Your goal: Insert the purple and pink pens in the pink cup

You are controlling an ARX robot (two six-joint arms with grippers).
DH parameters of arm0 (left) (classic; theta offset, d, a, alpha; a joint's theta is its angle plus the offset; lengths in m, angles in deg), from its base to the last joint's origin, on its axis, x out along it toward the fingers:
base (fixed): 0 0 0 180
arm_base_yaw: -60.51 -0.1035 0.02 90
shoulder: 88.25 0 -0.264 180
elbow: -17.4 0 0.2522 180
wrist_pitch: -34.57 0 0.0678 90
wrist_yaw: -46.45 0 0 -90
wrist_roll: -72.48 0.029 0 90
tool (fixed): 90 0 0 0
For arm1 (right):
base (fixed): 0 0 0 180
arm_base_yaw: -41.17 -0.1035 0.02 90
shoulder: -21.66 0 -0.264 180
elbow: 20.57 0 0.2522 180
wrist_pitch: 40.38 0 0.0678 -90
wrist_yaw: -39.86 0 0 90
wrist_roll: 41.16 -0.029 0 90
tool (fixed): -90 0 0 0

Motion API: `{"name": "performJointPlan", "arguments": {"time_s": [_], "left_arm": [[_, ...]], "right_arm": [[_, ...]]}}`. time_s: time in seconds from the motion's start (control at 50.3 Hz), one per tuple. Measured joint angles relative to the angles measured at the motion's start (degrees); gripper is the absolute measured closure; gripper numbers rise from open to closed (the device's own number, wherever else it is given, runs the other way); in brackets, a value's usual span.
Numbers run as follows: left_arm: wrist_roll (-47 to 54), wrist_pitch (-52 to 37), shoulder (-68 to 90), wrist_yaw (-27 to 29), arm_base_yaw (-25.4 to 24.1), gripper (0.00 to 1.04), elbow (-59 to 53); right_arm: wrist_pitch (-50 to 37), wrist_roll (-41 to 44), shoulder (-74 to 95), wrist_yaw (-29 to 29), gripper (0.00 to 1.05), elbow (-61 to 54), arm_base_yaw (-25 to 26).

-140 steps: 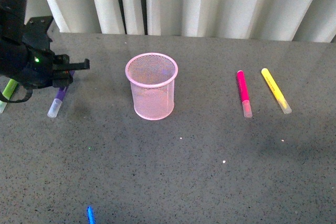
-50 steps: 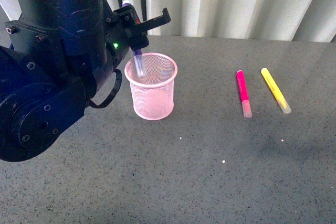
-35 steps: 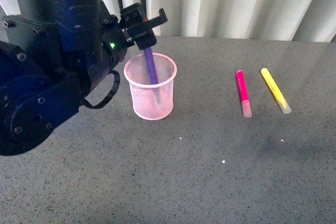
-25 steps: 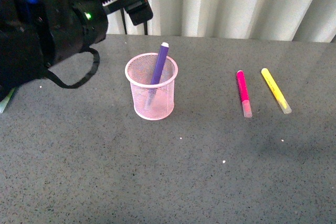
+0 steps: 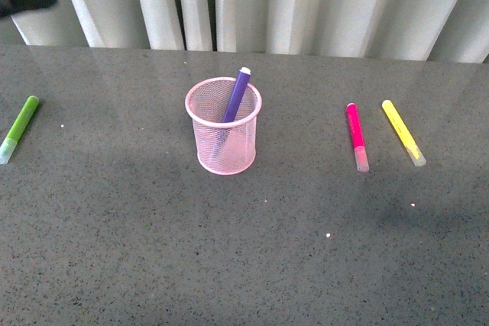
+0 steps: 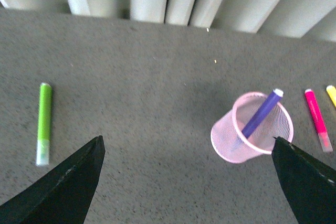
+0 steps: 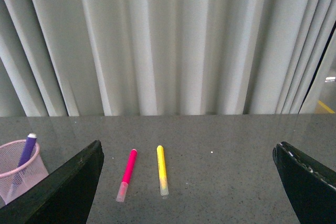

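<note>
On rim of pink cup, purple pen

Lower half of purple pen veiled by pink cup mesh; cup cut by frame edge in right wrist view; left gripper and right gripper cropped, only finger ends seen

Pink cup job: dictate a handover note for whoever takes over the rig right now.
Both open and empty: left hand, right hand.
Done: purple pen stands in the pink cup, leaning on its rim.
Left to do: pink pen lies flat on the table, right of the cup, beside the yellow marker. Grasp it and drop it into the cup; the right hand probably has the easier reach.
</note>
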Motion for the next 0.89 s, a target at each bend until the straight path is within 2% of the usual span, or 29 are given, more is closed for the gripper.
{"name": "performJointPlan", "arguments": {"time_s": [0.119,0.159,0.199,0.238,0.278,0.318,0.437,0.656,0.715,0.775,0.894], "left_arm": [[0.8,0.0,-1.2,-0.3,-0.1,0.07,0.0],[2.8,-8.1,-0.1,4.4,0.6,0.13,-2.8],[4.7,-21.5,0.5,9.4,0.7,0.22,-8.0],[5.2,-28.4,0.5,10.5,0.6,0.27,-11.1],[6.1,-38.3,-0.8,10.8,-0.2,0.38,-15.6],[6.5,-42.4,-2.8,10.6,-0.8,0.47,-17.6],[7.0,-43.5,-7.9,9.3,-2.1,0.68,-21.4],[7.3,-41.6,-13.8,7.8,-3.9,1.0,-26.6],[7.4,-40.9,-15.7,7.3,-4.3,1.01,-27.6],[7.5,-39.7,-18.1,4.0,-6.5,1.01,-28.7],[7.5,-37.1,-22.5,3.3,-8.5,1.01,-30.8]], "right_arm": [[0.0,0.0,0.0,0.0,0.07,0.0,0.0],[0.0,0.0,0.0,-0.1,0.07,0.0,0.0],[0.0,0.0,0.0,-0.1,0.07,0.0,0.0],[0.0,0.0,0.0,0.0,0.07,0.0,0.0],[0.0,0.0,0.0,0.0,0.07,0.0,0.0],[0.0,0.0,0.0,0.0,0.07,0.0,0.0],[0.0,0.0,0.0,0.0,0.07,0.0,0.0],[0.0,0.0,0.0,0.0,0.07,0.0,0.0],[0.0,0.0,0.0,0.0,0.07,0.0,0.0],[0.0,0.0,0.0,0.0,0.07,0.0,0.0],[0.0,0.0,0.0,0.0,0.07,0.0,0.0]]}}
